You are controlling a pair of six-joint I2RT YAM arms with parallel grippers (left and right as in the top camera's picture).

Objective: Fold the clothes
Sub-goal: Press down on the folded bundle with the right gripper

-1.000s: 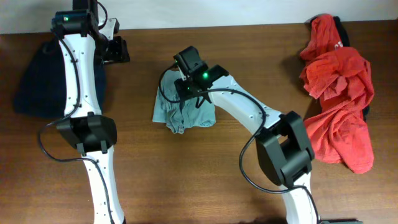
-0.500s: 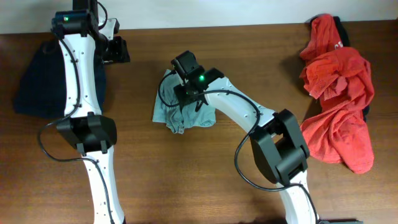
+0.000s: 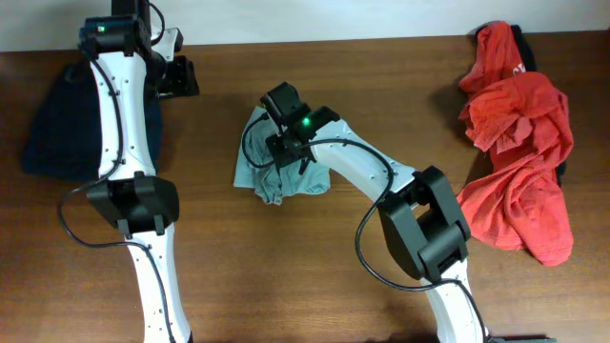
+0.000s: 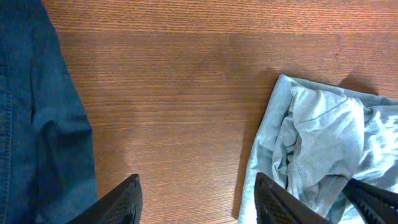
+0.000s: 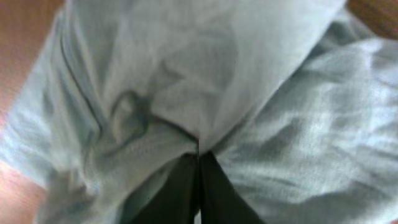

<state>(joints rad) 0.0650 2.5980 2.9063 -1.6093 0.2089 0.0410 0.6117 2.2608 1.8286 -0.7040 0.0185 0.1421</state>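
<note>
A crumpled light blue-grey garment (image 3: 276,176) lies at the table's middle; it also shows in the left wrist view (image 4: 317,149) and fills the right wrist view (image 5: 186,81). My right gripper (image 3: 282,141) is low on its upper part, fingers (image 5: 199,163) shut on a fold of the light blue garment. My left gripper (image 3: 186,76) is at the far left, open and empty, its fingers (image 4: 196,196) over bare wood between the dark navy garment (image 3: 62,124) and the light one. A heap of red clothes (image 3: 519,143) lies at the right.
The wooden table (image 3: 286,286) runs under everything. The navy garment (image 4: 37,124) lies at the left edge under the left arm. A dark item peeks out under the red heap at the far right edge.
My right gripper has shifted a little down over the light blue garment. The left arm has not moved.
</note>
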